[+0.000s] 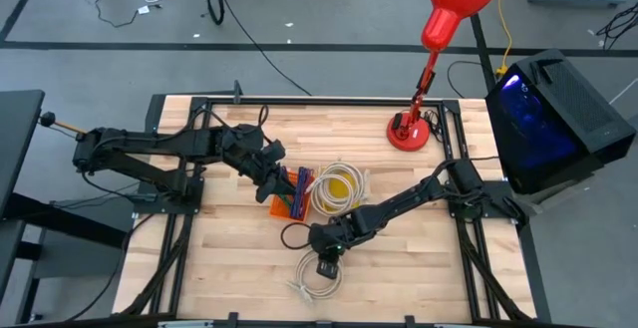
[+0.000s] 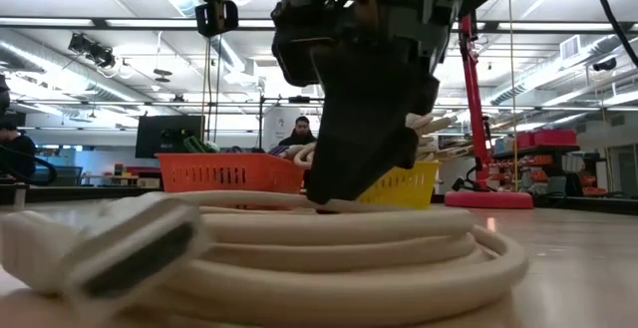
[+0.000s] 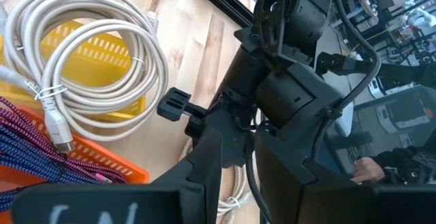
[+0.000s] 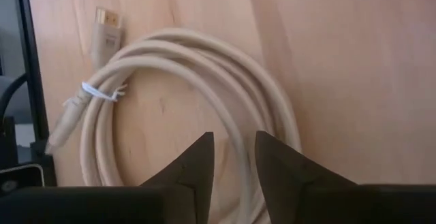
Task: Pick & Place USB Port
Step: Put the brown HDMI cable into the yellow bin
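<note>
Two arms work over the wooden desk point(image 1: 239, 258). In the high view the right gripper point(image 1: 327, 264) hangs over the upper edge of a coiled white cable point(image 1: 315, 280) lying on the desk near its front. Only the right wrist view shows its jaws: they stand slightly apart, with a strand of the coil running in the gap between the two dark fingers point(image 4: 194, 166). That view also shows the cable's gold-tipped plug point(image 4: 105, 26) and a white tie point(image 4: 102, 92) binding the loops, both off to one side of the jaws. The low view shows the gripper's dark bulk touching the top of the coil, and a second flat plug point(image 2: 110, 253) lying in front, which the high view does not resolve.

The left gripper point(image 1: 271, 176) sits beside an orange basket point(image 1: 282, 206) and a yellow basket point(image 1: 344, 183); its jaws are partly open. Its wrist view shows another white cable bundle point(image 3: 82, 60) resting on the yellow basket, and purple braided cable point(image 3: 41, 149) in the orange one. A red lamp point(image 1: 429, 59) stands at the desk's far edge. The low view shows a person point(image 2: 301, 131) seated in the room beyond.
</note>
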{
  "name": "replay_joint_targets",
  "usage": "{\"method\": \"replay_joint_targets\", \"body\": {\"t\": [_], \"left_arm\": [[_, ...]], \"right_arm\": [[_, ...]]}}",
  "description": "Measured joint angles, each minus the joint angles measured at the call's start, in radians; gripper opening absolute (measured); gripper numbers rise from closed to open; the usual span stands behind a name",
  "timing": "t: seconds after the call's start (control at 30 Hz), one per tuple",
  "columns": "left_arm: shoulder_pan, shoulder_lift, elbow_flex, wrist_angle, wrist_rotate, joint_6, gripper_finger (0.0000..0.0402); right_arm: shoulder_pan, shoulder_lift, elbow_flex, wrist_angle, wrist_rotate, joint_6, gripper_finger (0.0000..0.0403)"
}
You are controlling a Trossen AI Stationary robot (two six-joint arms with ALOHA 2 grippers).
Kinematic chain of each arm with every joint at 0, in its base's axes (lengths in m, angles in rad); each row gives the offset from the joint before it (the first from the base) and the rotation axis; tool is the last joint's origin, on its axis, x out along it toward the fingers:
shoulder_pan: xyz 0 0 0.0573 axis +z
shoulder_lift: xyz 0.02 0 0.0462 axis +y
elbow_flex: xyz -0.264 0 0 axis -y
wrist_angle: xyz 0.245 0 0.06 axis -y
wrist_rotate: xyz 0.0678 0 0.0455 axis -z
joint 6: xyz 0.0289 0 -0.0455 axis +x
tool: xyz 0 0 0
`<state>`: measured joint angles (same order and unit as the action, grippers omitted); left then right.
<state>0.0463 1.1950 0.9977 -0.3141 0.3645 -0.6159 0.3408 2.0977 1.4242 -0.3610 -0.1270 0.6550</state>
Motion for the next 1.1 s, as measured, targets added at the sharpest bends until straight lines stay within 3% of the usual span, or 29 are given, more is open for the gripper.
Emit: {"method": "replay_joint_targets", "body": {"t": [0.17,0.33,0.77,1.1], "left_arm": [[0.0,0.0,0.0,-0.003,0.0,0.0,0.0096],[0.0,0.0,0.0,-0.008,0.001,0.0,0.0096],[0.0,0.0,0.0,-0.007,0.0,0.001,0.0096],[0.0,0.0,0.0,-0.003,-0.001,0.002,0.0096]], "right_arm": [[0.0,0.032,0.003,0.023,-0.01,0.009,0.0094],[0.001,0.049,0.006,0.026,-0.039,0.011,0.0016],[0.012,-0.016,0.0,-0.009,-0.014,0.026,0.0006],[0.038,-0.063,0.202,-0.242,0.074,-0.03,0.0006]]}}
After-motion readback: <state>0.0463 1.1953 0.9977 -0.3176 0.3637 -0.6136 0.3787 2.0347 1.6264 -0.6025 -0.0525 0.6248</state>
